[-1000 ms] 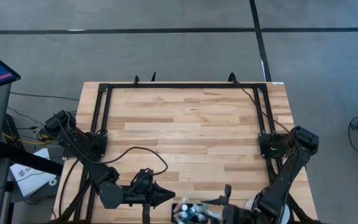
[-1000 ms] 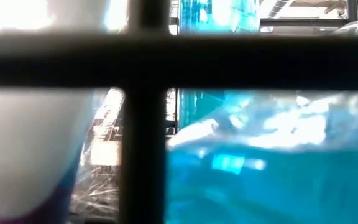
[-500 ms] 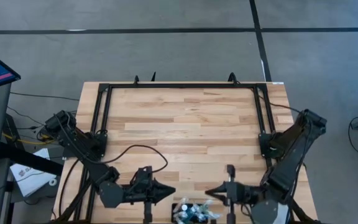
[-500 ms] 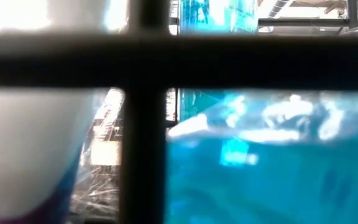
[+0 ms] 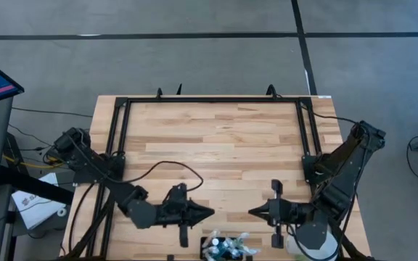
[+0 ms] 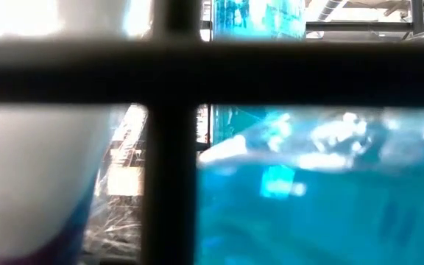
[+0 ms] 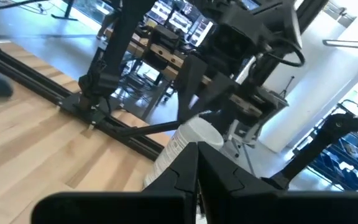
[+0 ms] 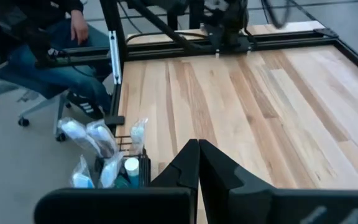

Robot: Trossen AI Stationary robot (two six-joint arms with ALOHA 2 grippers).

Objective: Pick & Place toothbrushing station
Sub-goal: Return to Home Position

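Left pincer (image 5: 207, 212): held well above the desk (image 5: 223, 145), near the edge on the arms' side, fingers pressing together on nothing.
Right pincer (image 5: 252, 212): facing it tip to tip, a little apart, likewise closed and empty.
Step in hand: by my reading, taking both arms back to rest, since the placing is looking finished.
Doing it well: raising each tip first, then drawing it back, so that no finger is snagging a wrapper poking out of the organizer; moving the 2 tips away from each other; steering the right arm around the white cup (image 5: 318, 245) beside it.
Black mesh organizer (image 8: 145, 168): sitting at that same desk edge, between the 2 pincers and a little closer to the edge, touching neither.
Its look: a low dark wire box, carrying several wrapped toothbrushes (image 8: 95, 140) that are leaning out in clear crinkled packets, blue and white showing through.
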